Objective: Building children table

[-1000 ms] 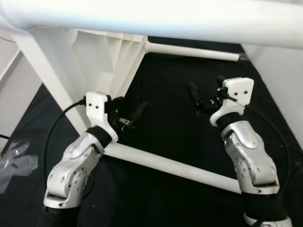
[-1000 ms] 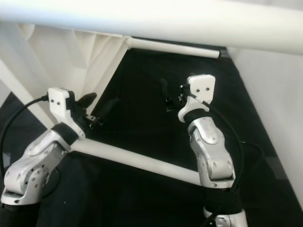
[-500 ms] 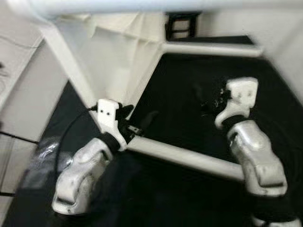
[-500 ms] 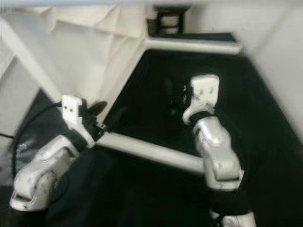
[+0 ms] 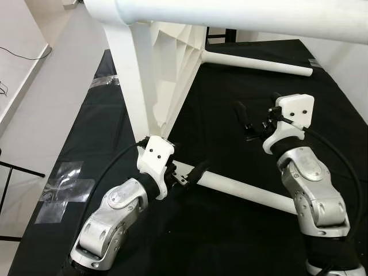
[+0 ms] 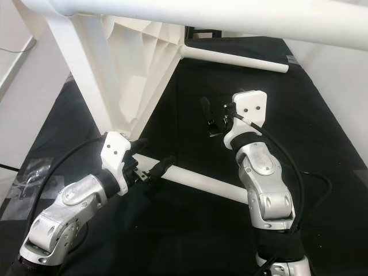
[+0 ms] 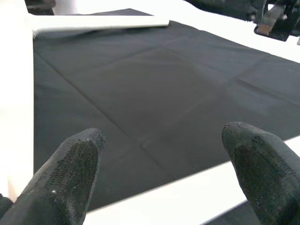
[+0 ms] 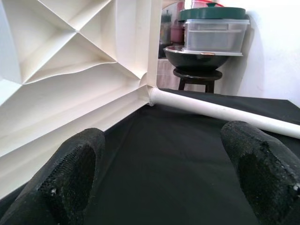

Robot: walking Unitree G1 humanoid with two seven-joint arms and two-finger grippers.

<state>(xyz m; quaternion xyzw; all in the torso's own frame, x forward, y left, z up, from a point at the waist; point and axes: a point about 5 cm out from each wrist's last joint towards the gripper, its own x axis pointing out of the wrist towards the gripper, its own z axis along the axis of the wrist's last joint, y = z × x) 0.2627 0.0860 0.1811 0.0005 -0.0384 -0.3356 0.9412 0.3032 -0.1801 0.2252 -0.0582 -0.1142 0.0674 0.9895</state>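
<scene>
Left gripper (image 5: 190,174) wide open, holding nothing, fingers straddling the near leg (image 5: 241,190) close to its socket end at the tabletop (image 5: 167,63). Right gripper (image 5: 256,118) likewise open and empty, hovering above the black mat (image 5: 230,92), apart from any part. Table lying on its side: ribbed underside of tabletop upright at the left, near leg running low across the mat from the lower corner, far leg (image 5: 259,62) plugged in at the farther corner, a third leg (image 5: 241,14) crossing the top of the head view. Step in hand, judged: seating or checking the near leg at its corner. Next move likely calls for closing the left fingers on the leg and pushing or twisting toward the socket, right gripper steadying farther along. Joint itself masked by left wrist housing; cannot tell whether leg is fully home. Third leg cut off at the frame edge. Pot and lidded containers (image 8: 213,35) on a stool beyond the mat.
</scene>
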